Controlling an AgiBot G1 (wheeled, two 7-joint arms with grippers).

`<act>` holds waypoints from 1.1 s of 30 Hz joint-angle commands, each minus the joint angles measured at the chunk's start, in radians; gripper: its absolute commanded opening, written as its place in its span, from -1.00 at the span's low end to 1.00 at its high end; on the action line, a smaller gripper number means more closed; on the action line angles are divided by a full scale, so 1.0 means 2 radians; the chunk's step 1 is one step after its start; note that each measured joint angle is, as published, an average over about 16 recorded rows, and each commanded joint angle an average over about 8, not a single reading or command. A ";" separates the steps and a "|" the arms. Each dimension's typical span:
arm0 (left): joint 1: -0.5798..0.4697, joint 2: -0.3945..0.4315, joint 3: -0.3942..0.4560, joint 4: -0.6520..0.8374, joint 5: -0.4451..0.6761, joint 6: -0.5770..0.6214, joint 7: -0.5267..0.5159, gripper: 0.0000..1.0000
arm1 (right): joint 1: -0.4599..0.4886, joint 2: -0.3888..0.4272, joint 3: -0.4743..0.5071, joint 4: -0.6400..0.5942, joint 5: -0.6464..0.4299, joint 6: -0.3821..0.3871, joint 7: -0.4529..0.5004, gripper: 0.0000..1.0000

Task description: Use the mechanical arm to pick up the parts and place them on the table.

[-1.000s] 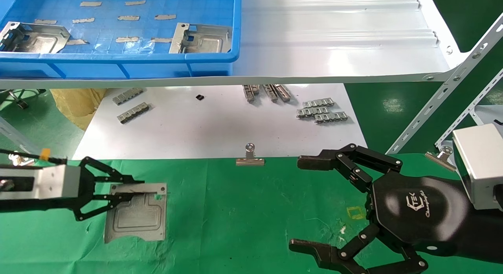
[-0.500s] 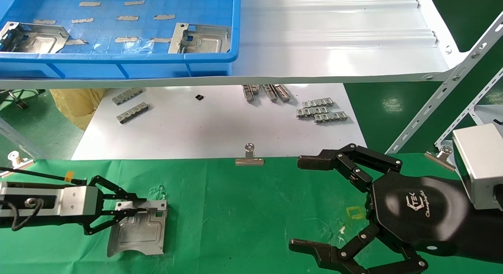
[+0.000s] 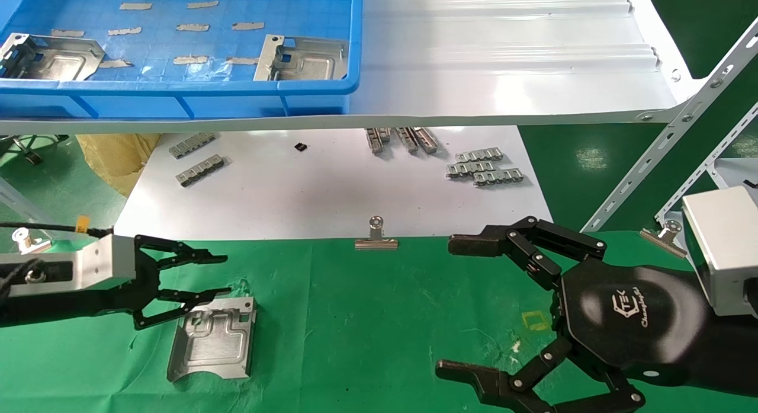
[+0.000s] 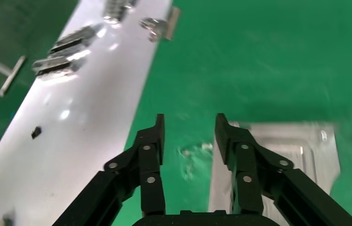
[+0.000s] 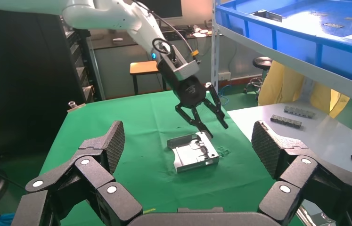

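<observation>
Looking down, I see a silvery embossed part with folded flanges lying flat on the green table. My left gripper hovers just above it, fingers spread and empty; my right gripper idles, wide apart.

Left gripper fingers spread; right gripper fingers wide apart.
</observation>
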 commanded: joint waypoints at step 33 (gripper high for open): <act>0.100 -0.039 -0.090 -0.196 -0.073 -0.012 -0.176 1.00 | 0.000 0.000 0.000 0.000 0.000 0.000 0.000 1.00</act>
